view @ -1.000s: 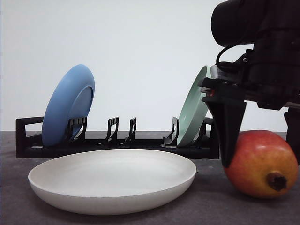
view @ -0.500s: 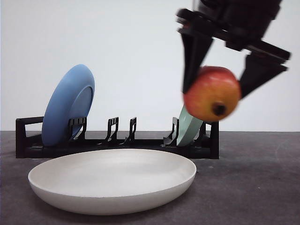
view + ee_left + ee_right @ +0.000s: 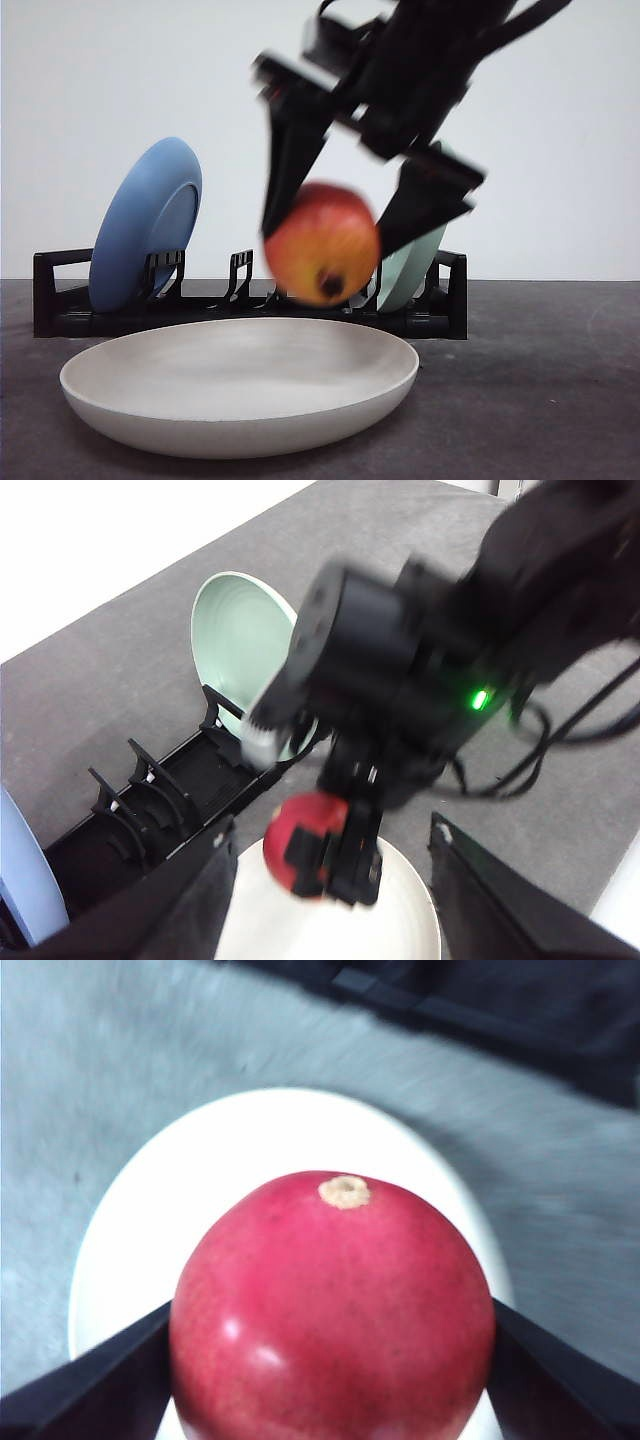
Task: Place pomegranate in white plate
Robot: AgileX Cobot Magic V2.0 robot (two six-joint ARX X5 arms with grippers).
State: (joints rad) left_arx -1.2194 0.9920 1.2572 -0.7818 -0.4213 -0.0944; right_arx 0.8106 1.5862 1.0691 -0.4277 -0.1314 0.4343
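Observation:
The pomegranate, red shading to orange with a dark calyx, hangs in the air above the right half of the white plate. My right gripper is shut on the fruit, one black finger on each side, and is blurred by motion. In the right wrist view the pomegranate sits between the fingers with the white plate directly below. In the left wrist view my left gripper is open and holds nothing, and it looks down on the pomegranate and the plate.
A black dish rack stands behind the white plate. It holds a blue plate on the left and a pale green plate on the right. Dark grey table lies bare to the right of the white plate.
The right gripper closed on the pomegranate at the table's right, lifted it, and carried it left and slightly down until it hung over the white plate.

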